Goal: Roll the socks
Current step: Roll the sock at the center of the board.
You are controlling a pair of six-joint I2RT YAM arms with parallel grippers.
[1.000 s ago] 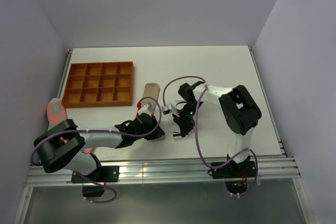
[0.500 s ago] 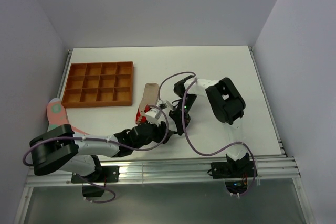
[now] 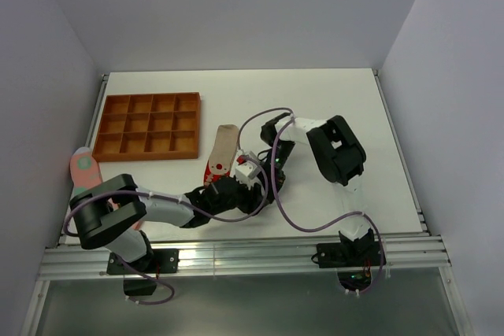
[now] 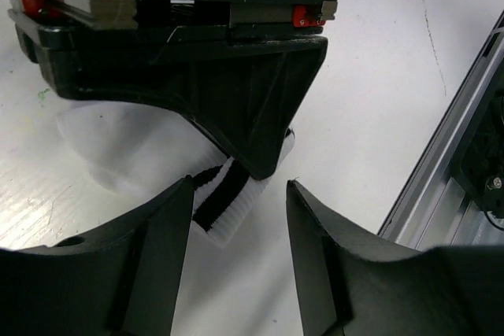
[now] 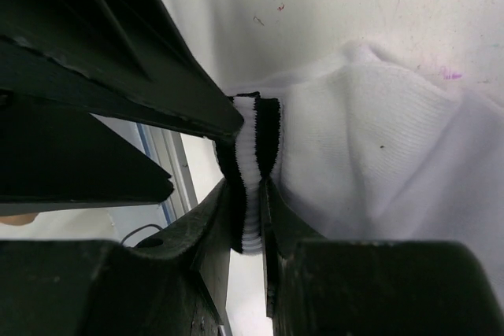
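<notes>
You are working close to the near edge of the table (image 3: 339, 100). In the left wrist view the metal rail (image 4: 450, 159) runs just to the right of the grippers. Walls close in the left, far and right sides, and your widest room lies toward the far side and the right. The tray (image 3: 146, 156) sits at the far left, well apart from the grippers. The left gripper (image 4: 238, 191) has its jaws spread, one finger on each side of the striped cuff without closing on it. The right gripper (image 5: 250, 191) has its jaws pressed together on that cuff, pinching the black-and-white band. The white sock (image 5: 370, 139) lies on the table under both grippers. Its cuff end sticks out between the left fingers and its body fans out behind the right gripper; the top view hides it, so you cannot read its full long axis. The beige sock (image 3: 224, 141) lies with its long axis far to near, the near end leaning left. Its red patterned part lies just at that near end, left of the grippers. You have three socks, one tray of twelve compartments, and two grippers.
</notes>
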